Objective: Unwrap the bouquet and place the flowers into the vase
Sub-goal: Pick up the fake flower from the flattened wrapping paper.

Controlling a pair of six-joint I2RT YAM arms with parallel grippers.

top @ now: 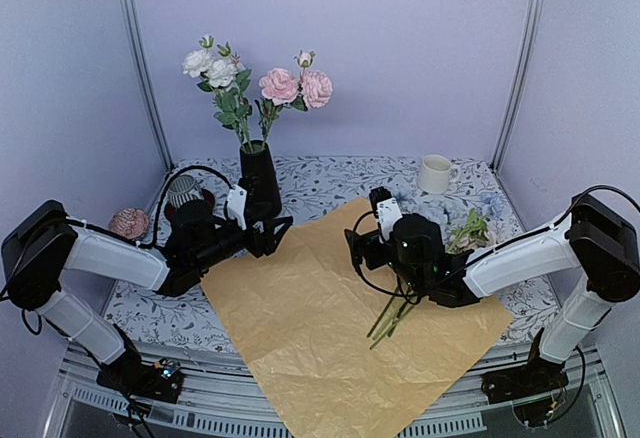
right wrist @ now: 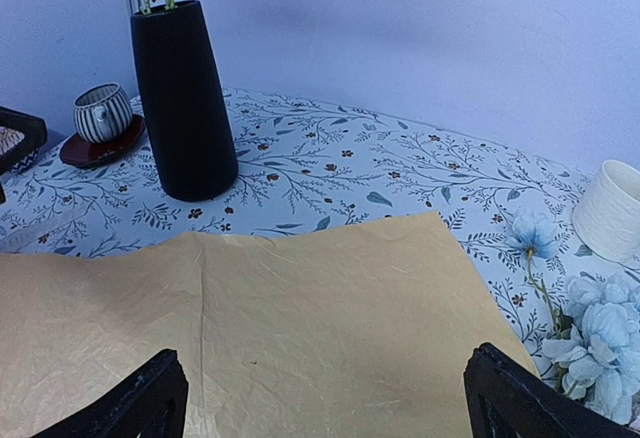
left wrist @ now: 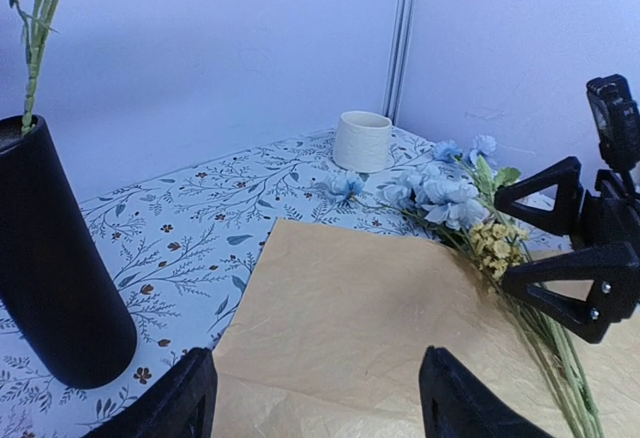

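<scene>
Both end effectors are empty, jaws apart. The left end effector point(left wrist: 315, 383) hangs well above the wrapping paper point(top: 300, 328), just beside the vase point(top: 259, 178). The right end effector point(right wrist: 325, 383) is spread as wide as it goes, above the paper and near the loose stems point(top: 392, 316).

Flowers are split. The white roses point(top: 212, 68) and pink roses point(top: 297, 86) stand upright in the vase. The blue roses point(left wrist: 440, 193) and yellow blooms point(left wrist: 495, 243) lie on the surface point(right wrist: 330, 158) at the paper's right edge, w/ stems running back across the paper.

Handling, my read: v. light, thin springy stems, soft heads that crush easily. I'd pinch mid-stem, below the leaves, never the blooms. The stems lie flat on crinkly paper, so a low pinch could snag the sheet too.

Containers: the vase is tall w/ a narrow mouth, partly filled, and prob. easy to tip, so approach from straight above. The mug point(top: 435, 173) sits behind the blue heads; can't see inside it. Same for the striped cup point(right wrist: 103, 113) on its red saucer.
</scene>
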